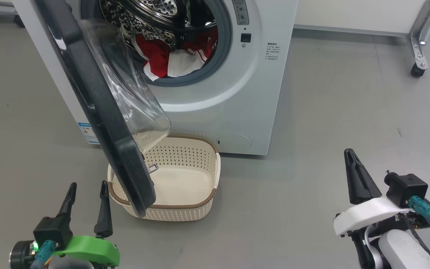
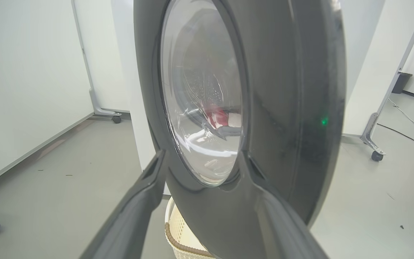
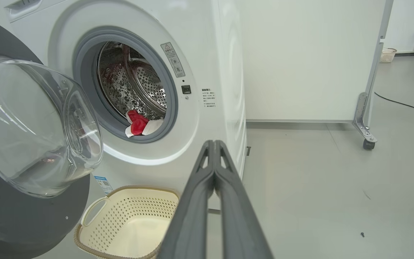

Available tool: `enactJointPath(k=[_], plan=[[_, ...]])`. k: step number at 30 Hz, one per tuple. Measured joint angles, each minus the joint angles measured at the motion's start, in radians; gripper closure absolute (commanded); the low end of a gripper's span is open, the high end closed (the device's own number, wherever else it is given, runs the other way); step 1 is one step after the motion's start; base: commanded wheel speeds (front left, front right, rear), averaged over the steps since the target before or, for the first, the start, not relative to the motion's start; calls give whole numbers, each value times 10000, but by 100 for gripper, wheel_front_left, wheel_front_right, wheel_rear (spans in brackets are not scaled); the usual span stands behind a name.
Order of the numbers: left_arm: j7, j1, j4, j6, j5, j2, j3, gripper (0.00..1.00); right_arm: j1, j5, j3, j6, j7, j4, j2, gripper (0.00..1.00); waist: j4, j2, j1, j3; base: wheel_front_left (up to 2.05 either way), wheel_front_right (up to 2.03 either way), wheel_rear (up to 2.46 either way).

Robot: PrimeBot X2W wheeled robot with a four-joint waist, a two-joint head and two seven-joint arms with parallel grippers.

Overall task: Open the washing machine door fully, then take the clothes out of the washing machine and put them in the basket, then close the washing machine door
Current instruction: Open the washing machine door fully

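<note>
Head view: left end effector (image 1: pixel 89 184) spread wide, empty, near black-rimmed round glass door (image 1: pixel 97 112); right end effector (image 1: pixel 349 152) shut, prob. empty.

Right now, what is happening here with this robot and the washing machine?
The robot is early in unloading laundry. The washing machine door stands swung out, partly over the empty basket on the floor. The red and white clothes lie in the drum. The left gripper is open beside the door's black rim; the right gripper is shut, holding nothing.
</note>
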Motion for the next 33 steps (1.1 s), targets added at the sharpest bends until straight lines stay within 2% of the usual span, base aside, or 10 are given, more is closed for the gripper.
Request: enactJointPath(k=[3,4,5,33], plan=[[0,-2,-29,-4,2,0,79,0,259,-286,-102,-2,2,-58,100,100,-40,0,0,70,0,0,0],[0,-2,-27,-35,2,-4,75,0,355,-389,-182,-46,2,-61,148,7,-51,0,0,89,0,0,0],[0,-2,-25,-38,2,-4,73,0,437,-460,-245,-69,0,-71,180,0,-58,0,0,103,0,0,0],[0,-12,73,-173,151,-19,194,0,1305,-1724,-1174,-69,0,-593,894,0,-138,0,0,252,0,0,0]])
